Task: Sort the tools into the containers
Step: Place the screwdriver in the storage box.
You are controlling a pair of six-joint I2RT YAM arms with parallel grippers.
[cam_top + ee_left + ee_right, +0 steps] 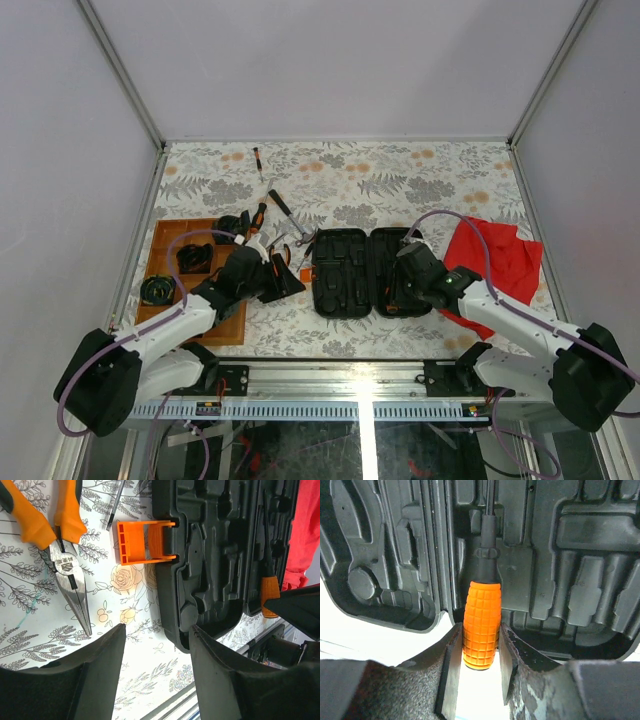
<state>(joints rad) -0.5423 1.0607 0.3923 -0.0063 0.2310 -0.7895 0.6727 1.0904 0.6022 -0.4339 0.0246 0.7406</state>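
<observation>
The left arm is reaching low from its base toward the middle of the table (400,180); the left gripper (157,642) is hanging roughly half open with nothing between its fingers, only flowered table showing in the gap; just beyond it the pliers (65,555) are lying flat, nose pointing back toward that gripper and orange handles running away from it; a mark is stamped at their joint, too small to read.

The right arm is stretching in from the right, crossing the edge of the red cloth (500,260); the right gripper (480,645) is pinching the orange grip of a screwdriver (481,615), both pads pressing its sides; the tool's long axis is running in line with the fingers, shaft pointing straight away into a moulded channel of the open tool case (350,290), butt jutting past the case's rim.

The case is lying open and flat between the two grippers, its orange latch (142,542) sticking out toward the pliers; the wooden tray (160,250) is sitting at the left edge; farther off a hammer (285,212) is lying aslant, and a small driver (258,160) is lying alone near the far side.
</observation>
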